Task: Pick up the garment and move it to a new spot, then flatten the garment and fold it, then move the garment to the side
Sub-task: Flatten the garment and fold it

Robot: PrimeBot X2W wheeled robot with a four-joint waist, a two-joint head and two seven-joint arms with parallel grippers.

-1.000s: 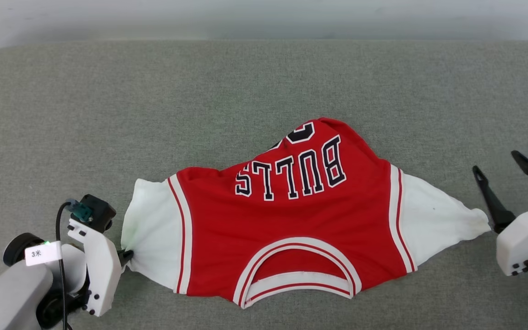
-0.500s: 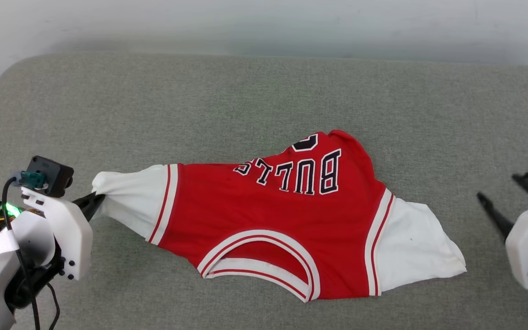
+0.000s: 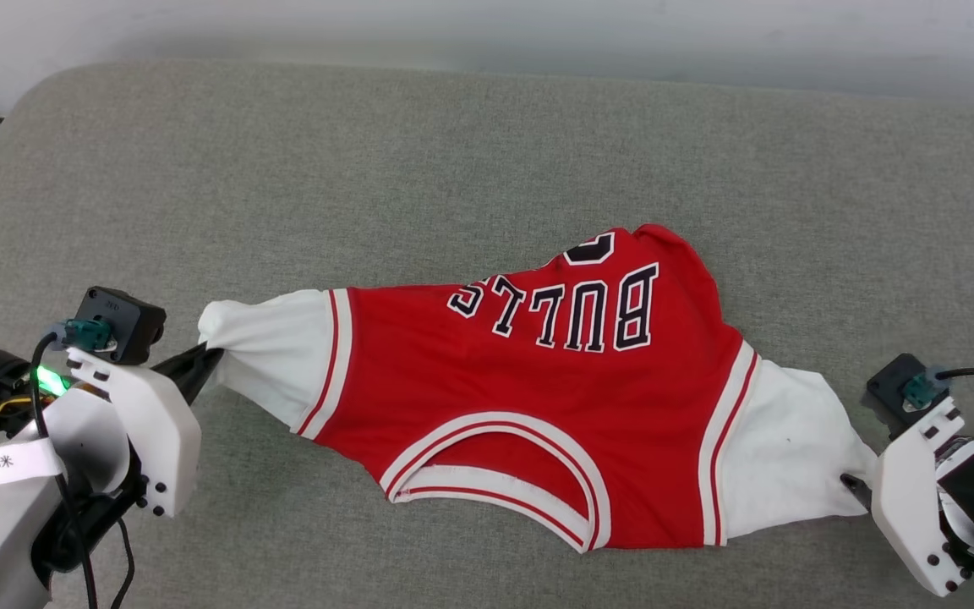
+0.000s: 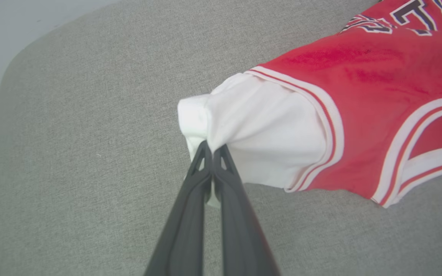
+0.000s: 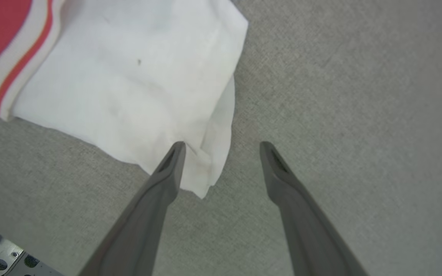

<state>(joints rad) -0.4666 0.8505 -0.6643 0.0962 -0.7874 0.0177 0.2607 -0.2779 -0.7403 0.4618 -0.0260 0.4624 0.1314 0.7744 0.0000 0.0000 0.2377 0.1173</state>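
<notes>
Left gripper [image 4: 210,147] is pinching the garment [image 3: 538,406] at nine o'clock; my right gripper [image 5: 223,145] is standing spread at four o'clock.

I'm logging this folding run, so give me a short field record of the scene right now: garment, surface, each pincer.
garment: red BULLS jersey, lying front up, rumpled, not folded
surface: grey padded top
left pincer: shut on the tip of the left-hand sleeve
right pincer: open, at the corner of the right-hand sleeve
</notes>
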